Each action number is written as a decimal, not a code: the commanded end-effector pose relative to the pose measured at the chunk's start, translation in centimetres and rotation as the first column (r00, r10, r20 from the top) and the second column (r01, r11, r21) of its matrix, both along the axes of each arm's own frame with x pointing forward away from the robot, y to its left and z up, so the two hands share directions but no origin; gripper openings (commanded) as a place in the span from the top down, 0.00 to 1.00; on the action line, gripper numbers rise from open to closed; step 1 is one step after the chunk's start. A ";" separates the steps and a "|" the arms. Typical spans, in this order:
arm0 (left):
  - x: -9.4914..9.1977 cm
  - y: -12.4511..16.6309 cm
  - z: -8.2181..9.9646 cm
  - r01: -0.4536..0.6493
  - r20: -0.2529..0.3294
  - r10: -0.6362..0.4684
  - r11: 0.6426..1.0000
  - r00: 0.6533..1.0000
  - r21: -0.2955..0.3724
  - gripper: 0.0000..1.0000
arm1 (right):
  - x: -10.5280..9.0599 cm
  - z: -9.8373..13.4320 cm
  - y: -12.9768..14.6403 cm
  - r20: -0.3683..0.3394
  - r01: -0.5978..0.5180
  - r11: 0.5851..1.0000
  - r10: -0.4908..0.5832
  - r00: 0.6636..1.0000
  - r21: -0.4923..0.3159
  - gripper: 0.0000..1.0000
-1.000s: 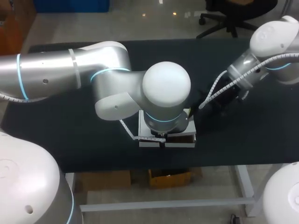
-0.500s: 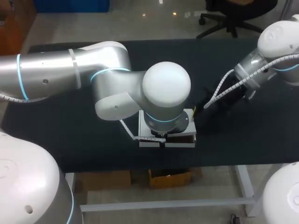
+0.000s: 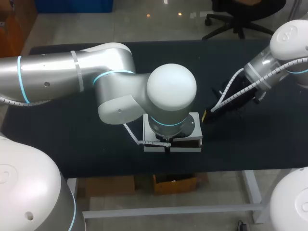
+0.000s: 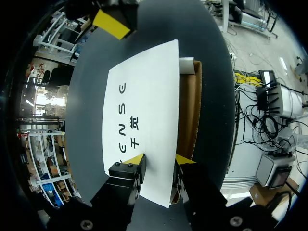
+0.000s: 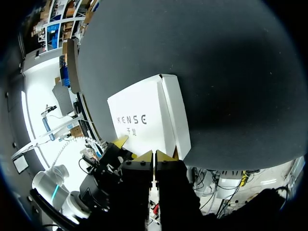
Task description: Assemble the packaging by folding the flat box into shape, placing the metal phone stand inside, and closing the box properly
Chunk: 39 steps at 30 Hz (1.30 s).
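Observation:
The white box [image 3: 184, 148] lies near the table's front edge, mostly hidden under my left arm's wrist [image 3: 171, 89]. In the left wrist view its printed white lid [image 4: 139, 106] sits beside a brown inner wall [image 4: 188, 110]. My left gripper [image 4: 161, 161] stands open at the lid's near end, one tip on the lid and the other over the brown wall. My right gripper [image 5: 155, 156] is shut and empty, off the box's [image 5: 142, 120] right corner; its yellow tip [image 3: 207, 115] shows in the head view. No phone stand is in view.
The black table [image 3: 72, 139] lies bare to the left of the box and behind it. My right arm [image 3: 269, 67] comes in from the back right. The front table edge runs just below the box.
My right gripper has moved only a little, up and to the right, and its fingers have shut. The left arm and the box have stayed put.

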<state>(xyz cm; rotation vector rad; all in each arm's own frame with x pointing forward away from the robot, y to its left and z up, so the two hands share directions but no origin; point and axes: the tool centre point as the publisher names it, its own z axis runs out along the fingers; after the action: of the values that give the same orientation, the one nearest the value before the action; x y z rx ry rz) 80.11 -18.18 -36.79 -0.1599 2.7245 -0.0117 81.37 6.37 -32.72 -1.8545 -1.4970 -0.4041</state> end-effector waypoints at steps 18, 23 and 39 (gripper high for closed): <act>-0.3 -0.1 -0.4 -0.005 0.000 0.005 1.000 1.000 0.004 0.66 | -1.3 0.9 2.0 0.039 -0.052 0.999 0.052 0.998 0.014 1.00; -0.2 -0.2 -0.4 -0.002 -0.001 0.002 1.000 1.000 0.003 0.66 | -1.7 0.6 2.2 0.034 -0.059 0.998 0.059 0.998 0.017 1.00; -0.1 -0.2 -0.5 0.001 -0.004 -0.001 1.000 1.000 0.002 0.67 | -2.9 -1.2 2.3 0.010 -0.069 0.997 0.069 0.998 0.016 1.00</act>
<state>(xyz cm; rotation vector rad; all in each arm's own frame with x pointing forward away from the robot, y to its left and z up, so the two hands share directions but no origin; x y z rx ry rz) 80.05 -18.20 -36.94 -0.1578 2.7294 -0.0130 78.34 8.81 -33.58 -1.7922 -1.5590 -0.3898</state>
